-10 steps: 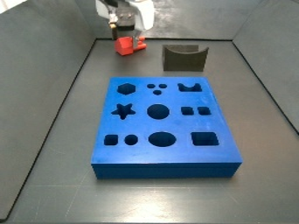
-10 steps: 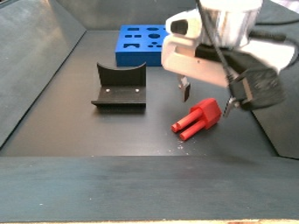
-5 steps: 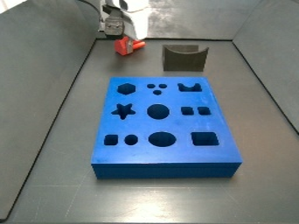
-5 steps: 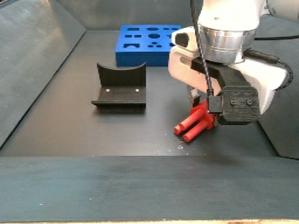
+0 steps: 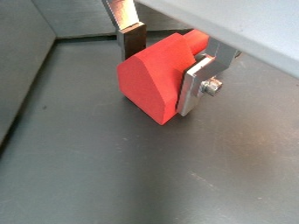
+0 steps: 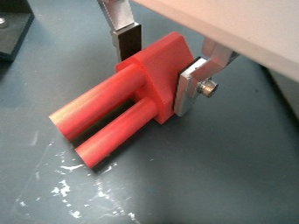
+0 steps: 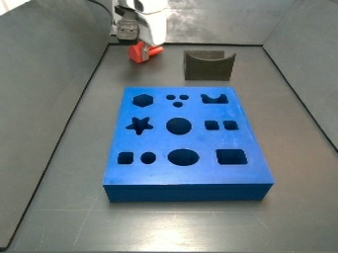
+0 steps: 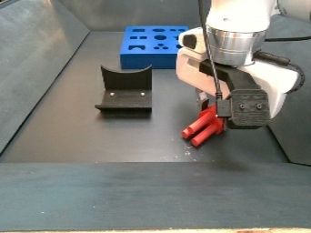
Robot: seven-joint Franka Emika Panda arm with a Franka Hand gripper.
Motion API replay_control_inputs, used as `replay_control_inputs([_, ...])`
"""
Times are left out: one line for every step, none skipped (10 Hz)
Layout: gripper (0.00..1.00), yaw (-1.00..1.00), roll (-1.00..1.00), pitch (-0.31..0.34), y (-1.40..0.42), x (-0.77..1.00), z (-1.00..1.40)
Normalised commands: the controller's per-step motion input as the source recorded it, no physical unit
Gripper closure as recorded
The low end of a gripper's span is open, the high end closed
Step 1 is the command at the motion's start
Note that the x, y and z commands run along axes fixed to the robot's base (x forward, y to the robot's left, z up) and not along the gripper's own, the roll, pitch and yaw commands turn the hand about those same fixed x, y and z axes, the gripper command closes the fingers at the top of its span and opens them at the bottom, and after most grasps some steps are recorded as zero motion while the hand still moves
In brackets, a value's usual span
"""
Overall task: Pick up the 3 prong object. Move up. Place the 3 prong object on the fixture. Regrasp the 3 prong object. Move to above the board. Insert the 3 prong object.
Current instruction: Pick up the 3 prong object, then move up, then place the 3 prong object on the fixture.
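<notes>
You see the board (image 7: pixel 185 138) lying well apart from the fixture (image 8: pixel 123 92). Beside the fixture, low over the tabletop, the gripper (image 6: pixel 158 54) has its jaws closed on the 3 prong object (image 6: pixel 122 107). Pick-up is the step in hand; next, lift straight up.

My jaws (image 5: pixel 163 63) sit down at the dark floor (image 5: pixel 82 166), one silver finger (image 5: pixel 198 85) flat against the side of the 3 prong object (image 5: pixel 158 74) and the far one touching its back edge. The red block's sloped end face shows whole.
</notes>
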Motion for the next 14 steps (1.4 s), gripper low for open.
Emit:
replay_control_inputs([1.0,0.0,0.0,0.0,0.0,0.0,0.0])
replay_control_inputs([1.0,0.0,0.0,0.0,0.0,0.0,0.0])
replay_control_inputs([1.0,0.0,0.0,0.0,0.0,0.0,0.0])
replay_control_inputs([1.0,0.0,0.0,0.0,0.0,0.0,0.0])
replay_control_inputs([1.0,0.0,0.0,0.0,0.0,0.0,0.0])
replay_control_inputs([1.0,0.0,0.0,0.0,0.0,0.0,0.91])
replay_control_inputs([1.0,0.03,0.01,0.005,0.0,0.03,0.86])
replay_control_inputs([1.0,0.02,0.01,0.045,0.0,0.02,0.73])
replay_control_inputs([1.0,0.01,0.02,0.061,0.0,0.0,0.62])
replay_control_inputs([1.0,0.0,0.04,0.063,0.0,-0.01,0.45])
replay_control_inputs([1.0,-0.01,0.06,0.061,0.0,-0.02,0.33])
replay_control_inputs([1.0,-0.01,0.07,0.062,0.0,-0.03,0.25])
replay_control_inputs([1.0,0.0,0.0,0.0,0.0,0.0,1.0])
replay_control_inputs([1.0,0.0,0.01,0.008,0.0,0.0,1.0])
